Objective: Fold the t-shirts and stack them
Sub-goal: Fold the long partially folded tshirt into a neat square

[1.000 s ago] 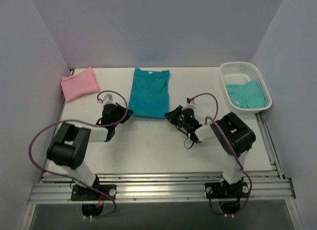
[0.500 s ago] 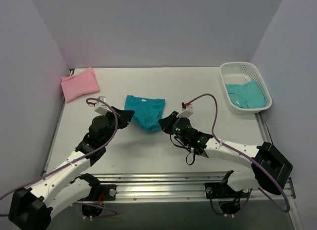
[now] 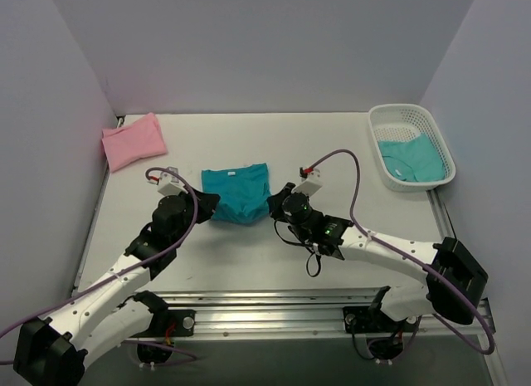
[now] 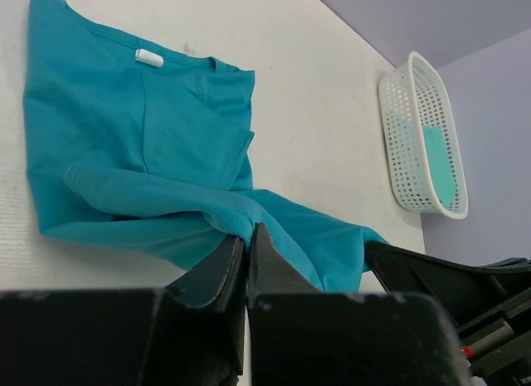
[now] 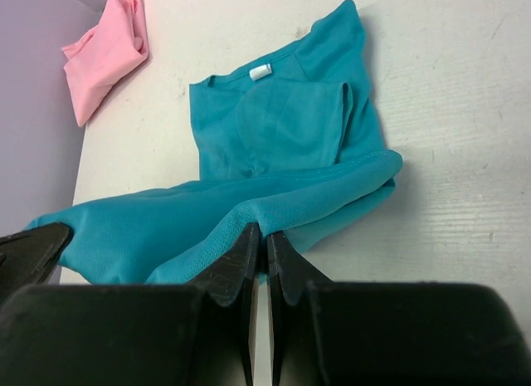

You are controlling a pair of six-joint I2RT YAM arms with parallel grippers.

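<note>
A teal t-shirt point(image 3: 239, 192) lies mid-table, its near hem lifted and carried back over itself. My left gripper point(image 3: 206, 207) is shut on the hem's left corner, seen in the left wrist view point(image 4: 246, 228) with the teal t-shirt point(image 4: 149, 129) beyond it. My right gripper point(image 3: 276, 205) is shut on the hem's right corner; in the right wrist view point(image 5: 264, 234) the teal t-shirt point(image 5: 282, 137) shows its collar label. A folded pink t-shirt point(image 3: 133, 140) lies at the far left and also shows in the right wrist view point(image 5: 104, 54).
A white mesh basket point(image 3: 411, 145) at the far right holds more teal cloth point(image 3: 412, 160); the basket also shows in the left wrist view point(image 4: 419, 137). Walls close the table on left, back and right.
Both grippers have lifted the shirt's near hem and drawn it back, so the shirt went from laid out long to folded about half as long. Both arms have drawn back.
</note>
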